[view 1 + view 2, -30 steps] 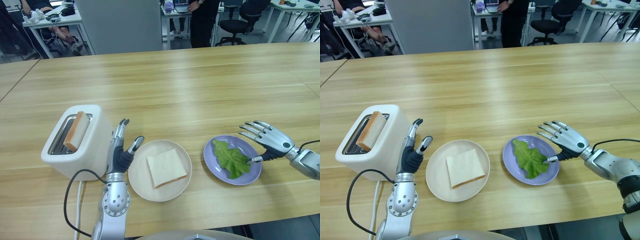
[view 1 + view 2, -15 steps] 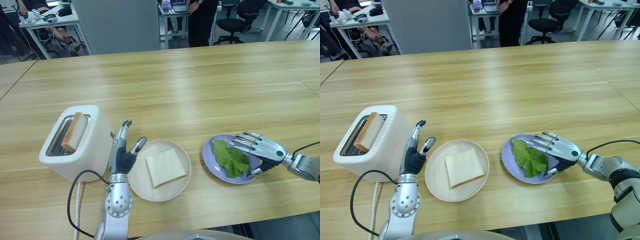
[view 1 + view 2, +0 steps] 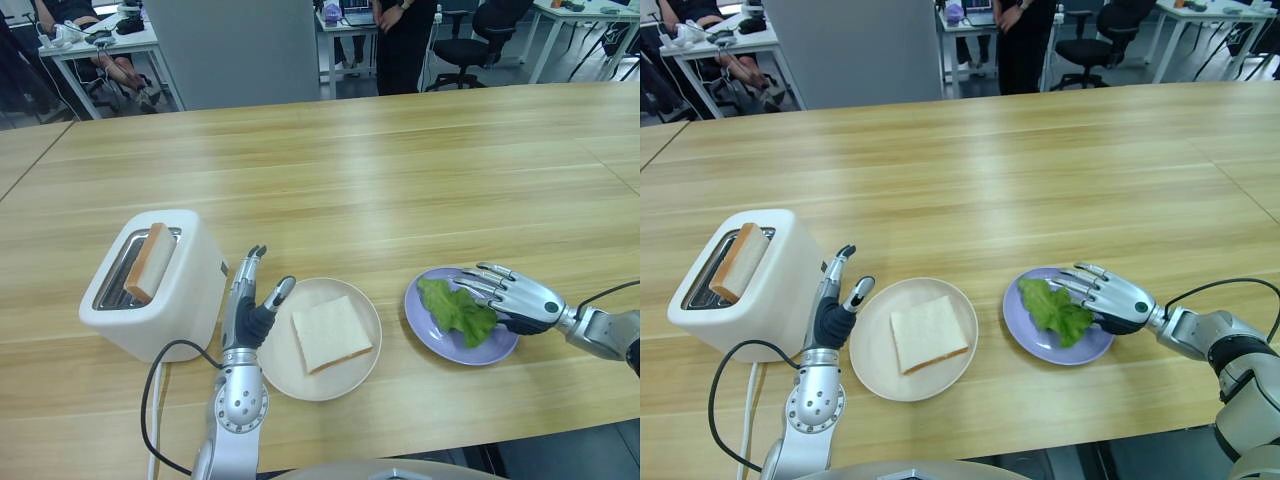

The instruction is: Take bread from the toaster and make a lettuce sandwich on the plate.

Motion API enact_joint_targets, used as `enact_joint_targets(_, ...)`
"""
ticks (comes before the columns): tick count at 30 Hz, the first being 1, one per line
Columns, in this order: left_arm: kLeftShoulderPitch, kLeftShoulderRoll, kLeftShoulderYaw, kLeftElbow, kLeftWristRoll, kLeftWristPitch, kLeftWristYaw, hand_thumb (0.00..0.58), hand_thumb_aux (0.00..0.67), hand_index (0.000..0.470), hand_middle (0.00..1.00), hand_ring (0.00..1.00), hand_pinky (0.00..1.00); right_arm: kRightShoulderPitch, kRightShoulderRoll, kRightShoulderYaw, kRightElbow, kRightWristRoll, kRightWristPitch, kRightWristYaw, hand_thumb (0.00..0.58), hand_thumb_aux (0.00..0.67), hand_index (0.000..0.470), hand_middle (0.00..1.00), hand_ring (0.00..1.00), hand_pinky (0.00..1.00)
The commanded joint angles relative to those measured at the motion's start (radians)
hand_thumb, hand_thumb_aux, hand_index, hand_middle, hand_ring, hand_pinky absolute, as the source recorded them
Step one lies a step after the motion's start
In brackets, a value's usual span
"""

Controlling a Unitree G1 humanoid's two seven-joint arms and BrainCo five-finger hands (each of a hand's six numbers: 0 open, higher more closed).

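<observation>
Reaching for lettuce (image 3: pixel 450 307), right hand (image 3: pixel 522 302) open over it; left hand (image 3: pixel 249 316) open

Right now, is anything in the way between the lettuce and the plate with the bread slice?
Nothing visible. Only bare table lies between the purple plate holding the lettuce and the cream plate with the bread slice. The right hand sits on the lettuce's right side.
</observation>
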State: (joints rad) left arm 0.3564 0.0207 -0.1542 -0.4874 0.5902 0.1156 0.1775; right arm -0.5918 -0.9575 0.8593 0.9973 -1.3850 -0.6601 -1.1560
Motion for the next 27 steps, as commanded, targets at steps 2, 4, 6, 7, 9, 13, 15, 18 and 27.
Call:
enact_joint_targets(2, 0.0, 0.0, 0.001, 0.034, -0.01, -0.002, 0.007, 0.0, 0.0, 0.0, 0.0, 0.0, 0.0, 0.013, -0.014, -0.013, -0.045, 0.045, -0.028, 0.017, 0.58, 0.67, 0.46, 0.0, 0.0, 0.0)
enact_joint_targets(4, -0.001, 0.001, 0.001, 0.039, -0.012, -0.004, 0.008, 0.0, 0.0, 0.0, 0.0, 0.0, 0.0, 0.018, -0.021, -0.025, -0.064, 0.067, -0.037, 0.023, 0.58, 0.67, 0.46, 0.0, 0.0, 0.0)
enact_joint_targets(6, -0.003, 0.002, 0.001, 0.042, -0.013, -0.005, 0.01, 0.0, 0.0, 0.0, 0.0, 0.0, 0.0, 0.022, -0.028, -0.041, -0.084, 0.091, -0.048, 0.031, 0.58, 0.67, 0.46, 0.0, 0.0, 0.0)
enact_joint_targets(7, -0.005, 0.003, 0.001, 0.046, -0.015, -0.006, 0.01, 0.0, 0.0, 0.0, 0.0, 0.0, 0.0, 0.026, -0.032, -0.053, -0.091, 0.108, -0.055, 0.037, 0.58, 0.67, 0.46, 0.0, 0.0, 0.0)
enact_joint_targets(9, -0.008, 0.004, 0.002, 0.048, -0.017, -0.007, 0.01, 0.0, 0.0, 0.0, 0.0, 0.0, 0.0, 0.032, -0.042, -0.087, -0.11, 0.152, -0.079, 0.058, 0.58, 0.67, 0.46, 0.0, 0.0, 0.0)
enact_joint_targets(13, -0.013, 0.004, 0.015, 0.035, -0.021, -0.01, 0.019, 0.0, 0.0, 0.0, 0.0, 0.0, 0.0, 0.041, -0.065, -0.182, -0.184, 0.284, -0.151, 0.146, 0.58, 0.67, 0.46, 0.0, 0.0, 0.0)
enact_joint_targets(15, -0.014, 0.001, 0.024, 0.02, -0.024, -0.011, 0.024, 0.0, 0.0, 0.0, 0.0, 0.0, 0.0, 0.05, -0.071, -0.238, -0.247, 0.365, -0.185, 0.218, 0.58, 0.67, 0.46, 0.0, 0.0, 0.0)
enact_joint_targets(18, -0.018, -0.009, 0.037, -0.004, -0.024, -0.014, 0.038, 0.0, 0.0, 0.0, 0.0, 0.0, 0.0, 0.047, -0.046, -0.317, -0.366, 0.495, -0.215, 0.361, 0.58, 0.67, 0.46, 0.0, 0.0, 0.0)
enact_joint_targets(27, -0.049, -0.021, 0.024, 0.007, -0.012, -0.015, 0.046, 0.0, 0.0, 0.0, 0.0, 0.0, 0.0, -0.066, 0.219, -0.388, -0.411, 0.743, -0.184, 0.778, 0.58, 0.67, 0.46, 0.0, 0.0, 0.0)
